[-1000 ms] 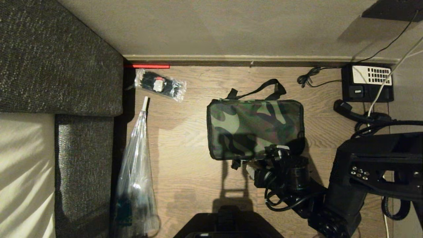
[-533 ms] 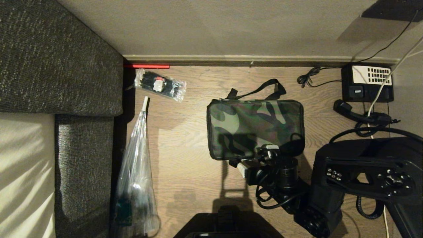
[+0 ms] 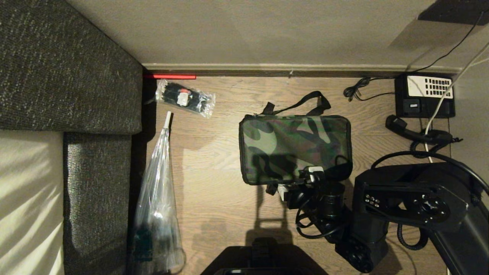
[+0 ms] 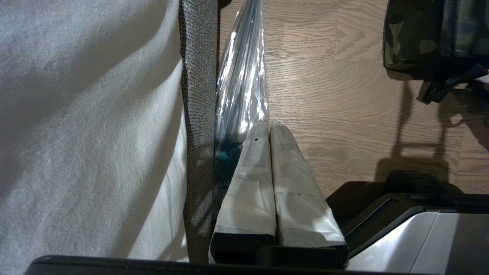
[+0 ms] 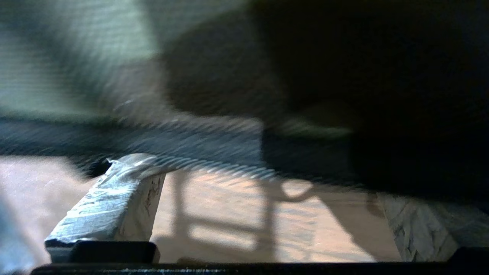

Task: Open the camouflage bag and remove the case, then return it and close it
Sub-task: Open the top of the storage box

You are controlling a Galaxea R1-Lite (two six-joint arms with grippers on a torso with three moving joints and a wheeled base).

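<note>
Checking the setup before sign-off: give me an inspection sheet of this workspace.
Surface: wooden floor, bare around the bag.
Job's things: camouflage bag lies flat, zipped shut; case not seen.
Clutter: clear plastic bag; small clear packet.
Grippers: right gripper open at the bag's near edge, holding nothing; left gripper shut, parked beside the sofa.
Cables: telephone cords by the wall.
Surroundings: sofa, skirting board.

Camouflage bag point(image 3: 294, 147): soft matt woven cloth, black webbing straps point(image 3: 301, 102). Floor point(image 3: 214, 168): grained wood, low sheen. Clear plastic bag point(image 3: 156, 214): glossy, crinkled. Sofa point(image 3: 65, 72): coarse dark weave. Left pincer fingers point(image 4: 250, 179): wrapped in wrinkled whitish tape.
</note>
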